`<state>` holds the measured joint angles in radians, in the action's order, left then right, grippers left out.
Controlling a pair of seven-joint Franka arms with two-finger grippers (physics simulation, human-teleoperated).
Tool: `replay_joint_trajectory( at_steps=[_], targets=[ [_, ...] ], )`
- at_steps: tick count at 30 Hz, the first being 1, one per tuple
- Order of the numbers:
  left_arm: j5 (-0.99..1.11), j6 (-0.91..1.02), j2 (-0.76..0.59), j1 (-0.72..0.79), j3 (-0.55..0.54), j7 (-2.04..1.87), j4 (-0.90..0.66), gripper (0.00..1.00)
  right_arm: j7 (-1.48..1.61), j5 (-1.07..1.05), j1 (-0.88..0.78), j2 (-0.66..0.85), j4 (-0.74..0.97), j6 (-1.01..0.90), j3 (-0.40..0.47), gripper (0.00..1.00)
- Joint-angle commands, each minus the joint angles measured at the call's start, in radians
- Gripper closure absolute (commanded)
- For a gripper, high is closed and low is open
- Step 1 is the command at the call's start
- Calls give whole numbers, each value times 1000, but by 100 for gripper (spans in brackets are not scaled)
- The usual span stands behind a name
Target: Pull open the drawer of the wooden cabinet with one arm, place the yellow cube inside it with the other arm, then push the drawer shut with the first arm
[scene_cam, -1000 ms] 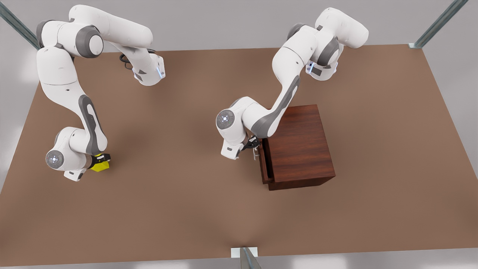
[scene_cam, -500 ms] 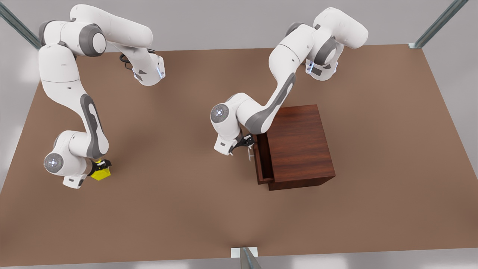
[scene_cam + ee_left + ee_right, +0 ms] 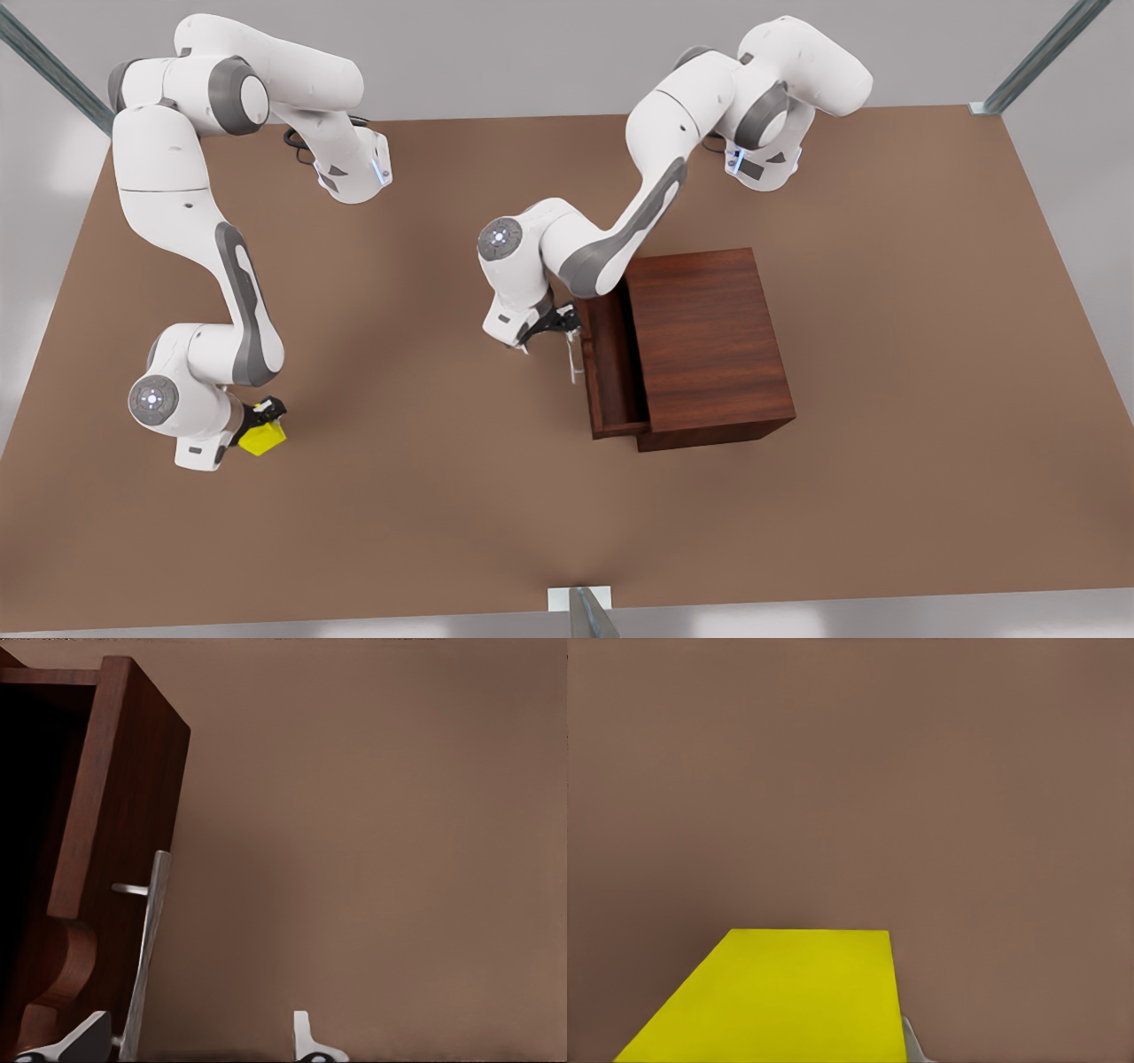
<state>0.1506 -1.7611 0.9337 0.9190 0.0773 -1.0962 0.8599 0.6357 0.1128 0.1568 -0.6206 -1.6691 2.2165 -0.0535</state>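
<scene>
Dark reddish wood marks the cabinet [image 3: 713, 346], which stands on the brown table [image 3: 886, 496] toward the front view's right, and its drawer [image 3: 607, 372] is pulled partway out toward the front view's left, so I can see down into the open tray. Along the drawer's front panel runs a thin silver handle [image 3: 573, 359]. The left gripper [image 3: 556, 326] sits right at that handle; in the left wrist view the bar [image 3: 146, 957] passes just inside one of the two light fingertips [image 3: 84, 1038], with the other fingertip well apart from it on the far side, so the jaws stand wide around the handle rather than pinched tight on it. Well apart from the cabinet, near the front view's left edge of the table, the right gripper [image 3: 263, 424] is closed on the yellow cube [image 3: 262, 437], its black fingers clamped at the cube's top. In the right wrist view the cube [image 3: 780, 997] lies close under the camera against plain brown table [image 3: 850, 780], with a pale fingertip [image 3: 912, 1047] touching its side. I can't tell whether the cube rests on the table or is lifted off it.
</scene>
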Motion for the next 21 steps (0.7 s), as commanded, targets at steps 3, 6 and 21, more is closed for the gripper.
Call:
replay_joint_trajectory(
  at_steps=[3, 6, 21],
  targets=[
    [-170, 294, -254, -149, 4, -123, -71, 0, 9, 5, 0, 1, 5, -17, 0, 36],
    [-152, 742, -409, -434, 6, 528, -70, 0, 27, -7, -5, -10, 51, -17, -31, 36],
    [-82, 497, -688, -740, -114, 1033, 453, 0, 272, -177, -324, -102, 427, -8, -486, 38]
  ],
)
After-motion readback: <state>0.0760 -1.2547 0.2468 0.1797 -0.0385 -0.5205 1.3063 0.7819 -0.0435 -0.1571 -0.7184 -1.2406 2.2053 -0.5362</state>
